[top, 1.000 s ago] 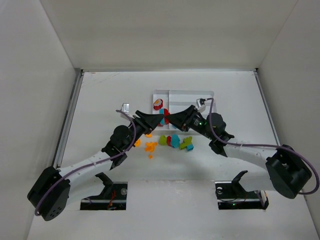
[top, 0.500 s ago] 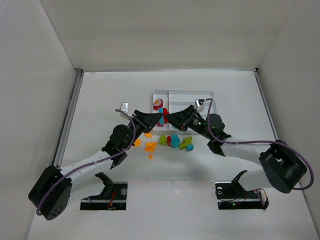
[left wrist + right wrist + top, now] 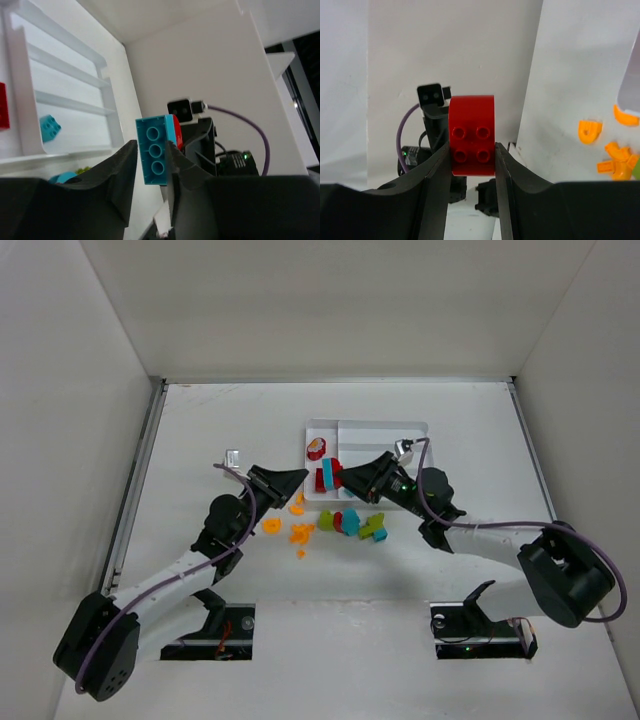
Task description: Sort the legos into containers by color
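1. The right gripper (image 3: pixel 471 150) squeezes a red brick (image 3: pixel 471 142) tight between its fingers, up in the air over the near end of the white tray (image 3: pixel 365 424). A teal brick (image 3: pixel 154 156) is stuck to the red one's far side, so the right wrist view hides it.
2. In its own view the left gripper (image 3: pixel 300 477) has its fingers clear of the teal brick. It does not pinch the brick but just sits close.
3. A second ago the two grippers were nose to nose. Now the left gripper has pulled back to the left. The right one has stayed put.
4. A red and yellow piece (image 3: pixel 316 449) lies in the tray's tall part. A small teal block (image 3: pixel 49 127) lies in the long part nearest the arms.
5. On the table (image 3: pixel 200 420), just in front of the tray, lie loose orange legos (image 3: pixel 300 533). Green legos (image 3: pixel 378 528) and some teal and red ones lie beside them.
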Robot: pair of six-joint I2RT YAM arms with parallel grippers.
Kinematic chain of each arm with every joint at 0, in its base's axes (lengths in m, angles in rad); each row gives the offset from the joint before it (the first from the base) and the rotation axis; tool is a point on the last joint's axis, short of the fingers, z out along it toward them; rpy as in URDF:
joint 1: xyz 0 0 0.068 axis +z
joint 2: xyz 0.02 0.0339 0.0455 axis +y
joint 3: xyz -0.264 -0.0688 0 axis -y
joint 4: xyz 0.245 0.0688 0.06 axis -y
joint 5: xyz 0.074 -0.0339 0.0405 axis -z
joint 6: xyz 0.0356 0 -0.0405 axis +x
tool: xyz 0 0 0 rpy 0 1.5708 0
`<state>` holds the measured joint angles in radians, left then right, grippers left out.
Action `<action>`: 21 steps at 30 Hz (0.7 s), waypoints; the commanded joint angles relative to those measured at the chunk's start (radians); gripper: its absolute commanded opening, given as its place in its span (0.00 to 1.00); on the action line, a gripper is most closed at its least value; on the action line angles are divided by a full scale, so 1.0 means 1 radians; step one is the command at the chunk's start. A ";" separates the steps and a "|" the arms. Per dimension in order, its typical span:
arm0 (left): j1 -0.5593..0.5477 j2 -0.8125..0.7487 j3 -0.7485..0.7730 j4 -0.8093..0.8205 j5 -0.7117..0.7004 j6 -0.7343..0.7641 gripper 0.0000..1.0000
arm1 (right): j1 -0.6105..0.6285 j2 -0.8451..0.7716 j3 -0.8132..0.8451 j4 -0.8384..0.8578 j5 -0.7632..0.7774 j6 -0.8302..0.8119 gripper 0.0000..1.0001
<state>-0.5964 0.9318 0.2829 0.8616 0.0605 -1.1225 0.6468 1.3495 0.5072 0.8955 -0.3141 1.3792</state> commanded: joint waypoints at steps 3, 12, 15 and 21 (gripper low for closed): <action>0.019 -0.018 -0.010 0.053 -0.041 0.021 0.13 | -0.013 0.011 0.013 0.063 0.029 -0.017 0.32; -0.009 0.025 -0.001 0.106 -0.024 0.009 0.51 | -0.011 0.028 0.030 0.095 0.024 -0.005 0.32; -0.019 0.041 0.015 0.122 0.008 0.010 0.56 | -0.006 0.039 0.039 0.100 0.023 0.001 0.32; -0.036 0.097 0.042 0.146 0.022 0.007 0.54 | 0.038 0.059 0.060 0.128 0.015 0.023 0.32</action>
<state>-0.6224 1.0157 0.2794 0.9195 0.0574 -1.1172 0.6575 1.4025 0.5186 0.9165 -0.2958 1.3884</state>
